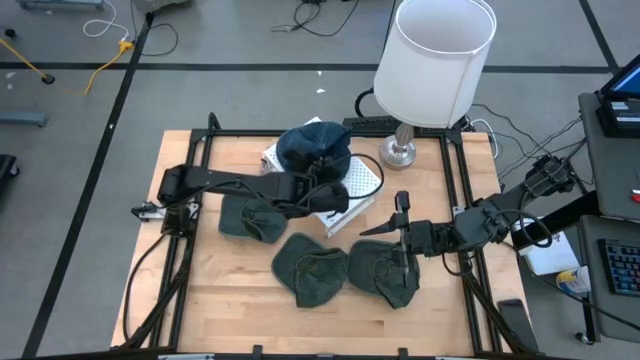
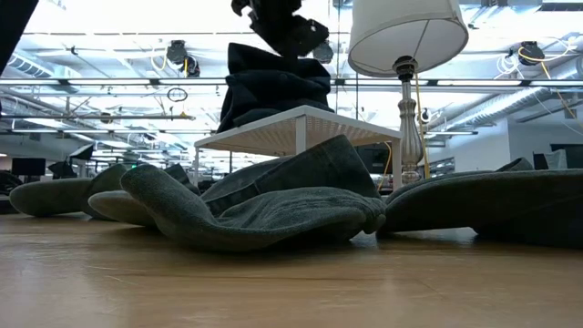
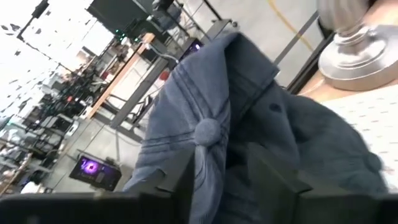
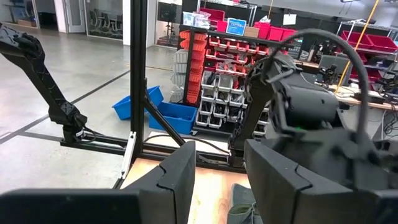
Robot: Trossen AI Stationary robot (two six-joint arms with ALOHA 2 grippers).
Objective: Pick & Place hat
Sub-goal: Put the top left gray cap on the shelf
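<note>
Blue hat (image 1: pixel 312 148) released by left claw (image 1: pixel 322 178)

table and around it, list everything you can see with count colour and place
blue hat: 1, dark blue, on the white stand, under the left gripper
green hats: 3, grey-green, on the table's front half
white stand: 1, white, table centre-back
lamp: 1, white shade, silver base, back right
table: 1, light wood
left gripper: 1, dark, opening over the blue hat
right gripper: 1, dark, open, right of the stand
</note>
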